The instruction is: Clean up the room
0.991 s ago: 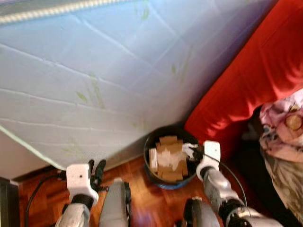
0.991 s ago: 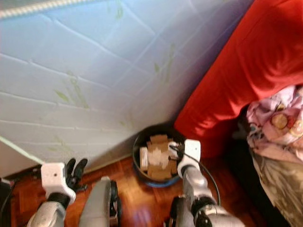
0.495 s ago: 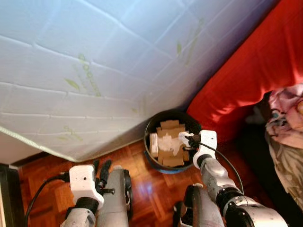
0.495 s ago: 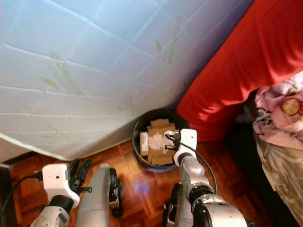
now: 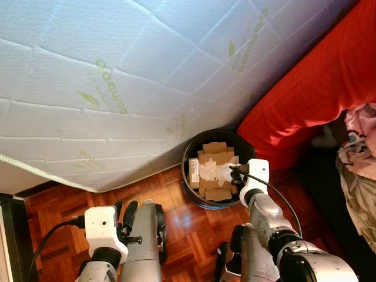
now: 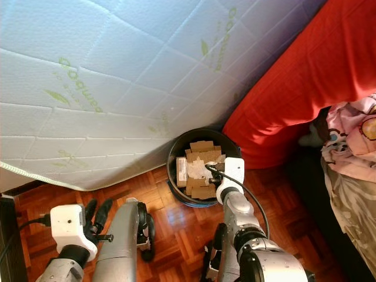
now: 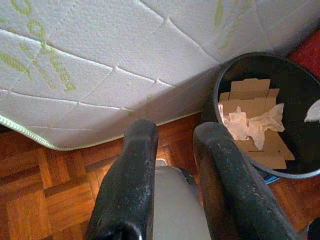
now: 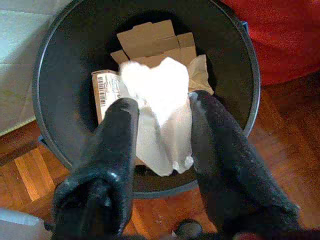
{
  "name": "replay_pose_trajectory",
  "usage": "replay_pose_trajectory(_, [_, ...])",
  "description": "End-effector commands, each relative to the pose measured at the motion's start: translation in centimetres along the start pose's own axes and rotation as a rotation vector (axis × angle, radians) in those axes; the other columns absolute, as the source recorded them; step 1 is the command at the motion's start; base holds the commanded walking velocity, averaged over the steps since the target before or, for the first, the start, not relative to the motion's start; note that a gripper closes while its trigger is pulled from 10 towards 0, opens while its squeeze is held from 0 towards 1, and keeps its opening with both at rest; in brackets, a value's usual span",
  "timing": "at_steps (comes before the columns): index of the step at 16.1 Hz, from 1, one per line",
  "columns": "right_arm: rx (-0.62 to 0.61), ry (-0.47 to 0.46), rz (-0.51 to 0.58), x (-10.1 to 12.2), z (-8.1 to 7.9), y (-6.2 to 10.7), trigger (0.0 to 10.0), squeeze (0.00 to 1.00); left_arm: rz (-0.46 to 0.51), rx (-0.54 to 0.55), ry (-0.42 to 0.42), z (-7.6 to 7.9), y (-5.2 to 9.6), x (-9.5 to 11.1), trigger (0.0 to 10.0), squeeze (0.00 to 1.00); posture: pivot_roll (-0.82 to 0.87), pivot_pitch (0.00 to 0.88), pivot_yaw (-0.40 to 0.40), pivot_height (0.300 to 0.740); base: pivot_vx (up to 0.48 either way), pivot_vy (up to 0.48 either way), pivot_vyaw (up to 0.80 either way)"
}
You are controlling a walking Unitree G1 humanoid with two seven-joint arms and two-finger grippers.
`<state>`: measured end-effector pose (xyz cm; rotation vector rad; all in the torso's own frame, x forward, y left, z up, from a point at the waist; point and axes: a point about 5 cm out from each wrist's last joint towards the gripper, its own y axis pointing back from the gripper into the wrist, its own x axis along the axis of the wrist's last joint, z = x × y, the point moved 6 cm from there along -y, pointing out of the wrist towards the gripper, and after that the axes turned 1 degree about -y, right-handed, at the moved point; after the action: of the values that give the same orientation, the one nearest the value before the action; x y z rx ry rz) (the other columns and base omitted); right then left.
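Fingers (image 8: 115,150) parted, right gripper (image 8: 162,107) over crumpled white tissue (image 8: 162,107), round black bin (image 8: 55,65)

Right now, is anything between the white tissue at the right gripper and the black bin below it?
Nothing visible but cardboard. The right gripper hangs open over the black bin, with the white tissue between its fingers, right above the cardboard pieces already inside.

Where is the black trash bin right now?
In the left eye view, the black trash bin stands on the wooden floor right of centre, wedged between the white mattress and the red sofa, just ahead of the right gripper.
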<state>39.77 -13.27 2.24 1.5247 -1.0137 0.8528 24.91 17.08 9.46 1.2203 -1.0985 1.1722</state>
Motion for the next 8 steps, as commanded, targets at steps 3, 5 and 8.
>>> replay_pose_trajectory(3, [0.005, 0.009, -0.062, -2.0, 0.1, 0.4, 10.0, 1.0, -0.045, 0.017, -0.003, -0.4, 0.7, -0.8, 10.0, 0.0, 0.32, 0.493, -0.054, 0.638, 0.0, 0.0, 0.0])
replay_pose_trajectory(5, [0.01, 0.009, -0.065, -2.0, 0.0, 0.4, 10.0, 1.0, -0.049, 0.013, 0.0, -0.3, 0.7, -0.9, 10.0, 0.0, 0.32, 0.497, -0.052, 0.638, 0.0, 0.0, 0.0])
replay_pose_trajectory(8, [-0.018, -0.023, -0.04, -1.7, 1.0, 0.5, 10.0, 0.0, -0.064, 0.001, -0.001, -0.4, 0.0, -1.7, 10.0, 0.0, 0.29, 0.468, -0.054, 0.638, 0.0, 0.0, 0.0])
